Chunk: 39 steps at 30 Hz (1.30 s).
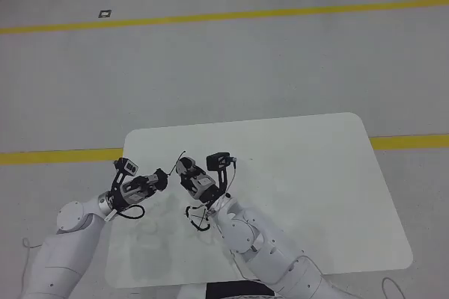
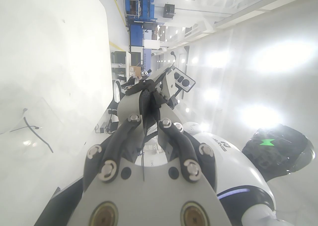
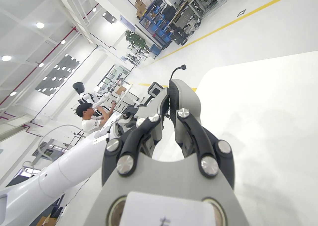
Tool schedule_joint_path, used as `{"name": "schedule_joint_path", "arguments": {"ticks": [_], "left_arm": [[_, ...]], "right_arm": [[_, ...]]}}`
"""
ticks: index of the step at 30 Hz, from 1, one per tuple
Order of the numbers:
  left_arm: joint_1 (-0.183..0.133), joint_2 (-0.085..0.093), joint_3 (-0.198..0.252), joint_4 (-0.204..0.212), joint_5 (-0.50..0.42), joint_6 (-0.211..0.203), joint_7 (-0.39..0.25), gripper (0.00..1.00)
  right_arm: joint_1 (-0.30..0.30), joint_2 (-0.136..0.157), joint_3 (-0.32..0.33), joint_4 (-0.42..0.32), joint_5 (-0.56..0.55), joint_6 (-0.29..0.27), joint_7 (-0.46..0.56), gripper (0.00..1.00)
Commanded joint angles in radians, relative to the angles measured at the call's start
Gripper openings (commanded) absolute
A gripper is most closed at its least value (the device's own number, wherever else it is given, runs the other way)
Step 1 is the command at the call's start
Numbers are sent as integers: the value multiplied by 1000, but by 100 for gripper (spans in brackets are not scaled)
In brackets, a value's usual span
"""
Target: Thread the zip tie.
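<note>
Over the left part of the white rounded table (image 1: 322,187), the two grippers meet tip to tip with the thin black plastic zip tie (image 1: 176,161) between them. The left gripper (image 1: 162,179) comes in from the left side and the right gripper (image 1: 182,167) faces it from just beside, slightly farther from the robot.

From the left wrist, the left gripper (image 2: 148,86) has its grey fingers (image 2: 129,105) clenched on the zip tie (image 2: 143,162). The strap's thin tail runs back from between the black pads toward the wrist plate. The right gripper's grey body and small camera block sit directly beyond the fingertips, almost touching them.

From the right wrist, the right gripper (image 3: 170,85) is also pressed closed on the zip tie (image 3: 177,69). A short curved piece sticks out past the fingertips and ends in a small square head. The left arm's white forearm lies alongside, its gripper right behind the tips.

A second black strip (image 2: 37,132) lies loose on the table, well apart from both grippers; what it is cannot be told for sure.
</note>
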Motion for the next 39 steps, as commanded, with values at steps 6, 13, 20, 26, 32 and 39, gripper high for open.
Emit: {"name": "schedule_joint_path", "arguments": {"ticks": [6,13,20,26,32,39], "left_arm": [[0,0,0,0,0,0,0,0],[0,0,0,0,0,0,0,0],[0,0,0,0,0,0,0,0],[0,0,0,0,0,0,0,0],[0,0,0,0,0,0,0,0],[0,0,0,0,0,0,0,0]], "right_arm": [[3,-1,-8,5,-1,-12,16,0],[6,-3,-10,14,-8,-5,20,0],[5,-5,-11,18,-4,-2,24,0],[5,-6,-12,20,-6,-4,25,0],[5,-7,-14,23,-6,-4,27,0],[3,-8,-15,24,-7,-5,28,0]]}}
